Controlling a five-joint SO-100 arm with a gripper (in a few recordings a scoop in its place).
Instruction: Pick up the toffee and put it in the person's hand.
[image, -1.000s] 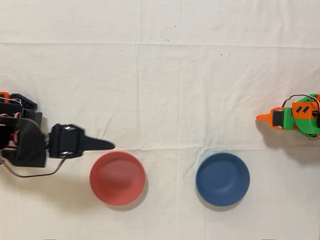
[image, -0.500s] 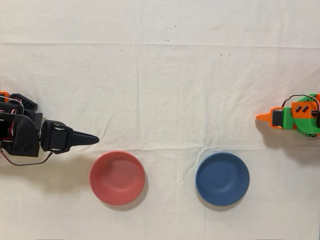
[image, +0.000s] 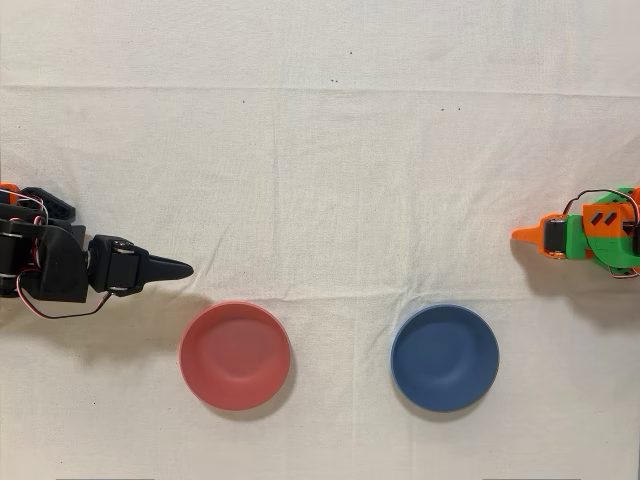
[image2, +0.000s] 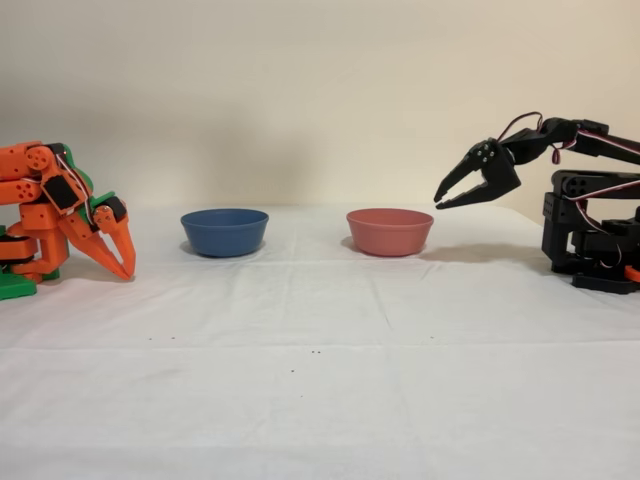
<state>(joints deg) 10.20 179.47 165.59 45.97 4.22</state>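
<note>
Currently your black two-finger end effector (image2: 447, 197) is hanging slightly parted, empty, beside the salmon-red plastic bowl (image2: 389, 231); expect foil-wrapped toffee to be handling light, slippery.

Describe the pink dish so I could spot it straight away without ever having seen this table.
Start from the white cloth that covers the table. In the fixed view two small round bowls stand side by side toward its back. The pink bowl is the right one, nearest the black arm, whose jaws hang open above and beside it; its neighbour is the blue bowl.
</note>
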